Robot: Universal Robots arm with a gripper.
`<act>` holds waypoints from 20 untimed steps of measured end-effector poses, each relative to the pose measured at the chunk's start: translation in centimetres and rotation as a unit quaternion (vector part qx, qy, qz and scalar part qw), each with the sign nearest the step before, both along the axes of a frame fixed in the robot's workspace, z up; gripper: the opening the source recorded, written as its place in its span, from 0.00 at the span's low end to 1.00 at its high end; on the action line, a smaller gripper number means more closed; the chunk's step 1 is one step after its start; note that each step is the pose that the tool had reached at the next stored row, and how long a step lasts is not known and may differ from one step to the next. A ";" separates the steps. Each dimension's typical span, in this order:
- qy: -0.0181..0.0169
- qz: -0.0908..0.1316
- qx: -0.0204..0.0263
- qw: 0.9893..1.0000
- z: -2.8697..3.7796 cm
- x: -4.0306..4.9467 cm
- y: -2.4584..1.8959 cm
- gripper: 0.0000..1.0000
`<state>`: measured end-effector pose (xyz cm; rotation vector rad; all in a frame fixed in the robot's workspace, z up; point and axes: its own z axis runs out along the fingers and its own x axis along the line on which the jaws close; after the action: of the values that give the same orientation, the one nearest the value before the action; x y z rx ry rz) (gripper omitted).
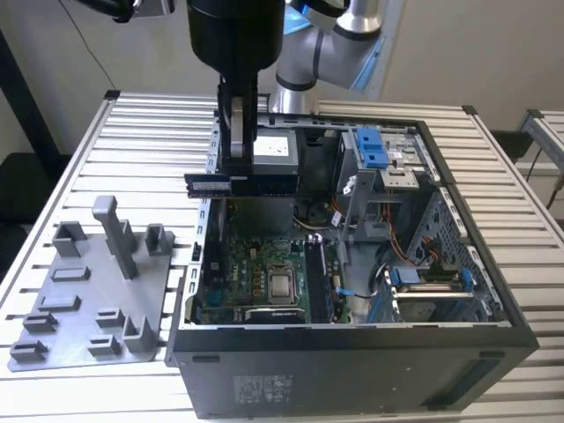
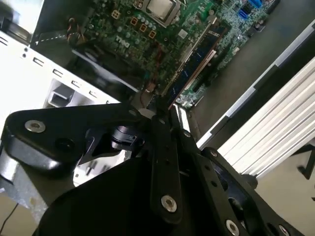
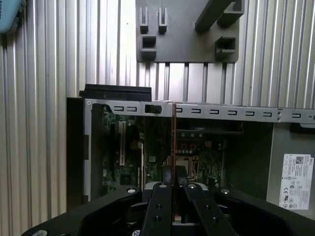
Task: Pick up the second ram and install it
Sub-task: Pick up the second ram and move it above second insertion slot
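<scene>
Gripper: your black gripper point(image 1: 236, 167) pinches the long, dark second ram stick point(image 1: 273, 183) near mid-length.
Ram: level, above the open black computer case point(image 1: 352, 374), over its green motherboard point(image 1: 251, 264).
Risk: you could jam it, I judge, if it tilts at the slot.

A table point(image 1: 132, 123) of ribbed aluminium slats carries two things, set side by side. An open black computer case point(image 1: 352, 379) lies on its side toward the exterior view's right, open face upward. Just beside it, toward the exterior view's left, a flat grey holder plate point(image 1: 79, 308) with upright blocks and one tall post lies directly on the slats.
</scene>
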<state>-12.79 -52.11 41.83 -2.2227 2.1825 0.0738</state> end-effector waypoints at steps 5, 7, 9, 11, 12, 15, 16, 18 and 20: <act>0.000 0.000 0.000 1.000 0.00 1.56 0.01 0.14; 0.000 0.001 0.000 1.000 0.00 2.19 0.02 0.14; 0.000 0.001 0.000 1.000 0.00 2.82 0.02 0.14; 0.000 0.001 0.000 1.000 0.00 3.45 0.03 0.14; 0.000 0.001 0.000 1.000 0.00 3.78 0.03 0.14; 0.000 0.001 0.000 1.000 0.00 4.77 0.03 0.14; 0.000 0.001 0.000 1.000 -0.01 5.10 0.04 0.14; 0.000 0.002 0.000 1.000 0.00 5.75 0.04 0.14; 0.000 0.002 0.000 1.000 0.00 6.45 0.04 0.14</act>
<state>-6.35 -52.07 41.83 -2.2264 2.1789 0.0739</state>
